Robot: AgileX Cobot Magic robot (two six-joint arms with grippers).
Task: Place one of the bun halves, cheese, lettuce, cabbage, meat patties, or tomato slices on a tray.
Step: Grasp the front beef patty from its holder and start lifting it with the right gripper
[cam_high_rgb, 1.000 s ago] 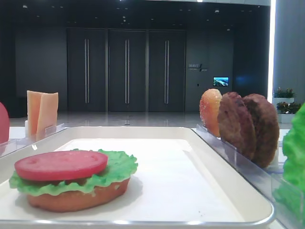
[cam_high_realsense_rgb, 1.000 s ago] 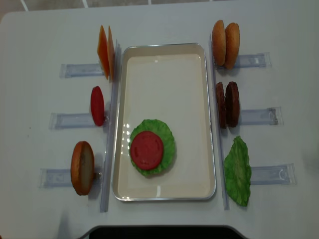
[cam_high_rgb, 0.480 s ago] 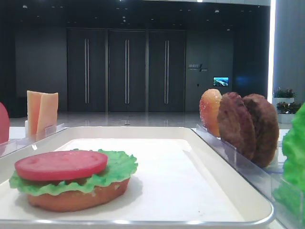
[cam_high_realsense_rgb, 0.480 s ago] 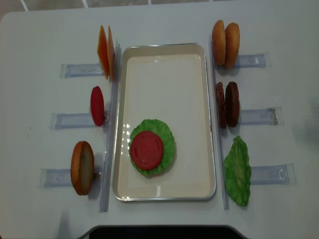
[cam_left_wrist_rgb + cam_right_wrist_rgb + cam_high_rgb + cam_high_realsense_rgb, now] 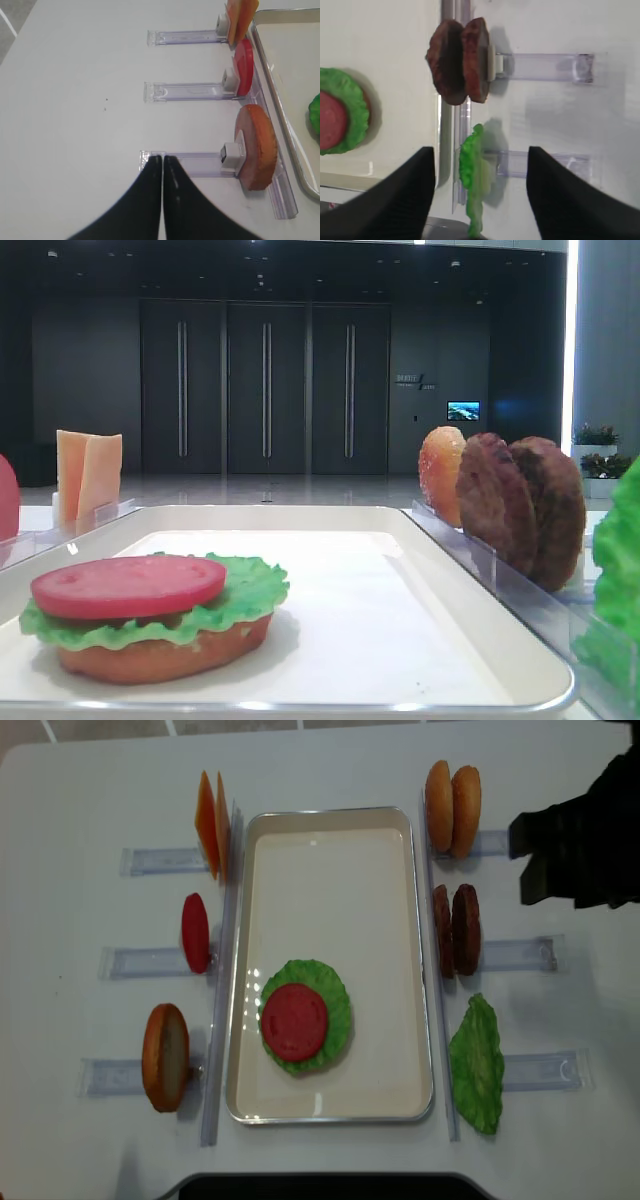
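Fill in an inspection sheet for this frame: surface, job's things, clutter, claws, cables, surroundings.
Surface: white table.
Job's things: tray holds a bun half topped with lettuce and a tomato slice; cheese, spare tomato, one bun stand left; two buns, meat patties, second lettuce right.
Clutter: clear holders only.
Claws: right claw open, empty, above the right holders; left claw shut, empty.
Cables: nothing seen.
Surroundings: dark hall, doors.

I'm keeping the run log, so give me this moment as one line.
tray: bun half, lettuce, tomato slice stacked | right gripper: open, empty, above meat patties holder | left gripper: shut, idle
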